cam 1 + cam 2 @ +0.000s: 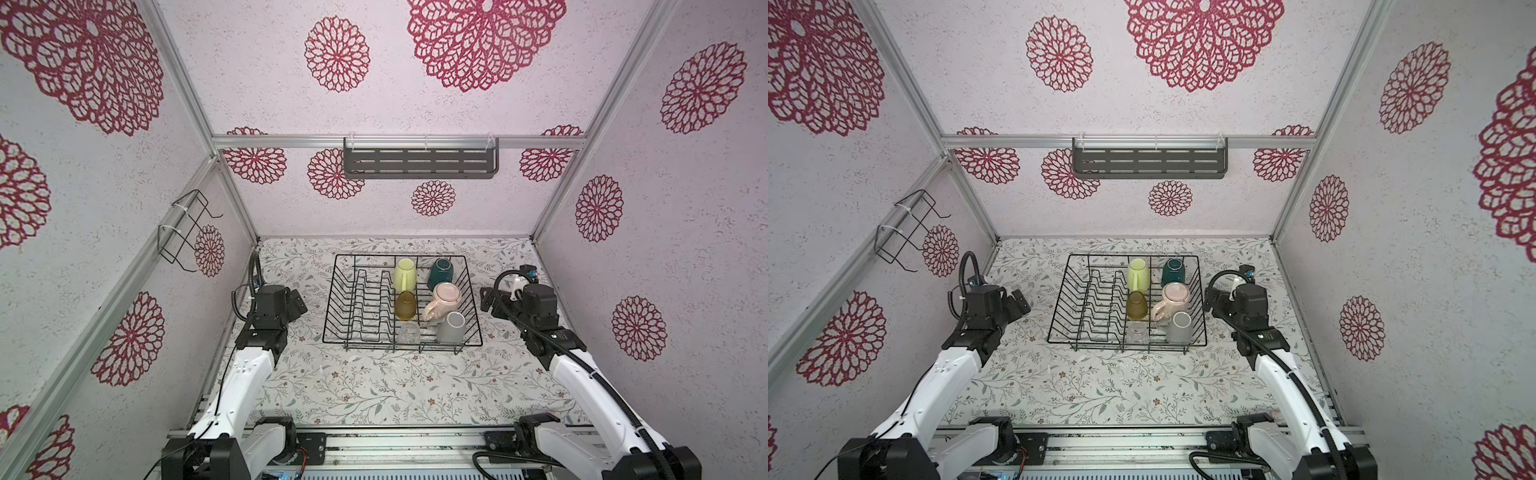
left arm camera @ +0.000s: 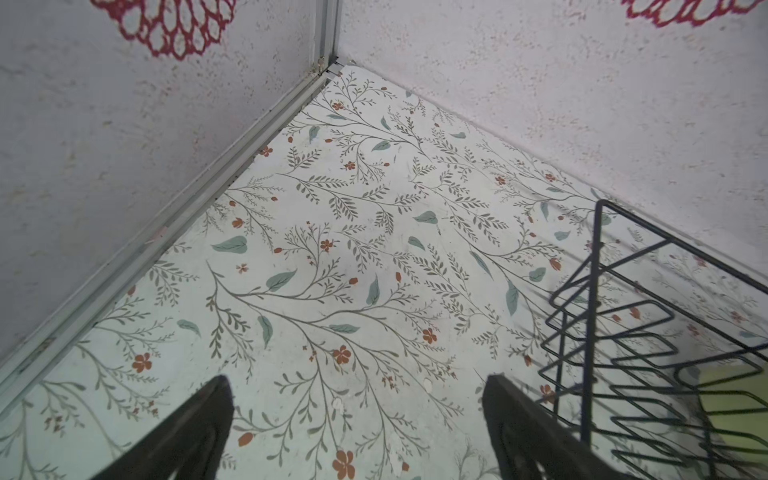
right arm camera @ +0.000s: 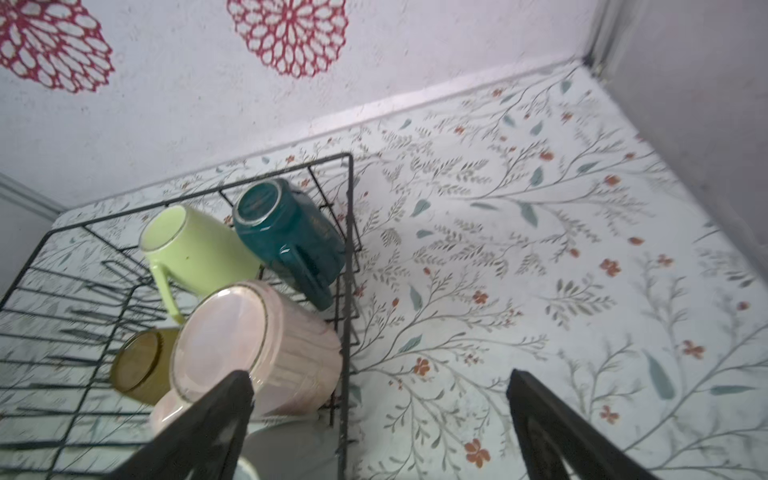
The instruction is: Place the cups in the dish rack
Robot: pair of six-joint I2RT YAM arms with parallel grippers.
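The black wire dish rack [image 1: 365, 299] [image 1: 1096, 299] sits mid-table in both top views. Its right half holds the cups: yellow-green mug [image 1: 404, 274], teal mug [image 1: 441, 269], pink mug [image 1: 442, 305], amber tumbler [image 1: 405, 305], clear glass [image 1: 409, 332] and grey mug [image 1: 452, 327]. My left gripper [image 1: 300, 301] [image 2: 357, 380] hovers open left of the rack, over bare table. My right gripper [image 1: 486, 299] [image 3: 380, 374] stands open just outside the rack's right wall [image 3: 351, 249], empty. One finger shows in front of the pink mug [image 3: 266, 345] and grey mug [image 3: 291, 449].
A dark grey slotted shelf [image 1: 419, 163] hangs on the back wall and a small bent wire holder [image 1: 187, 232] on the left wall. Walls close in on three sides. Floral tabletop [image 1: 374, 386] lies in front of the rack, with a metal rail [image 1: 395, 440] at the front.
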